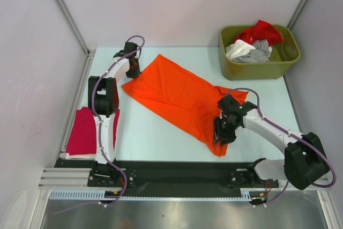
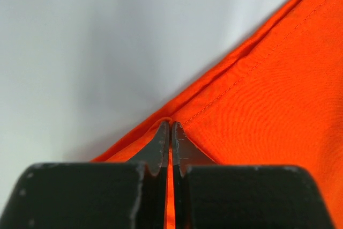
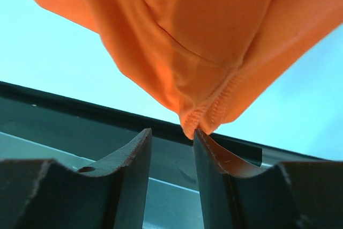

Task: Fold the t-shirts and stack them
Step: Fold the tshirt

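Note:
A large bright orange t-shirt [image 1: 177,95] lies in a long folded strip, slanting from the far left to the near right of the table. My left gripper [image 1: 134,72] is shut on its far-left corner; in the left wrist view the jaws [image 2: 170,124] pinch the orange cloth [image 2: 268,105] at a hemmed edge. My right gripper [image 1: 221,138] is at the shirt's near-right corner. In the right wrist view it [image 3: 171,132] is open, and the hanging orange hem [image 3: 187,36] just touches the right fingertip [image 3: 201,135]. A folded magenta-red t-shirt [image 1: 86,130] lies at the left edge.
An olive-green bin [image 1: 252,71] at the far right holds red [image 1: 262,30], white [image 1: 239,49] and grey [image 1: 260,52] t-shirts. A black strip [image 1: 177,172] runs along the near table edge. White walls enclose the left, back and right.

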Tool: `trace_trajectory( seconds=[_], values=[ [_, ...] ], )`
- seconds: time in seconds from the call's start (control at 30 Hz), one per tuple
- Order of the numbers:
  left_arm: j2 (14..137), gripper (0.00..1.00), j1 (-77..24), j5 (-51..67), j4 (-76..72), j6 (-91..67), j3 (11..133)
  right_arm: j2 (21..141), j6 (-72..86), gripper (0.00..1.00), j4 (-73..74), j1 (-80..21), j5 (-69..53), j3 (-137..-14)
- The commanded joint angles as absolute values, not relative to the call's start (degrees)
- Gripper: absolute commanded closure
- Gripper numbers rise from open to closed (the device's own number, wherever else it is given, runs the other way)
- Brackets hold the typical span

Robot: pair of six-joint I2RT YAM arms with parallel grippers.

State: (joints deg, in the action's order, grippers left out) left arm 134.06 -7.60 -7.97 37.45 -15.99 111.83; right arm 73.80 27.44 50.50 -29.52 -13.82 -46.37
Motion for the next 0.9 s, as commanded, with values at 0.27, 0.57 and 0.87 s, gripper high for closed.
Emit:
trace_trajectory(
  seconds=[0.27, 0.57, 0.87],
  values=[
    [130.08, 1.00, -7.65, -8.17, 37.18, -15.12, 112.24, 76.99, 30.15, 0.52, 50.28, -29.71, -14.06, -42.46],
    [130.08, 1.00, -7.56, -8.00, 37.09, -15.12, 112.06, 82.00, 29.27, 0.72, 47.99, -27.42, -12.22, -42.54],
    [131.57, 1.00, -5.63, -6.95, 37.35, -18.10, 115.48, 81.38, 29.88, 1.00, 50.36, -23.91, -13.27, -40.52]
  ],
)
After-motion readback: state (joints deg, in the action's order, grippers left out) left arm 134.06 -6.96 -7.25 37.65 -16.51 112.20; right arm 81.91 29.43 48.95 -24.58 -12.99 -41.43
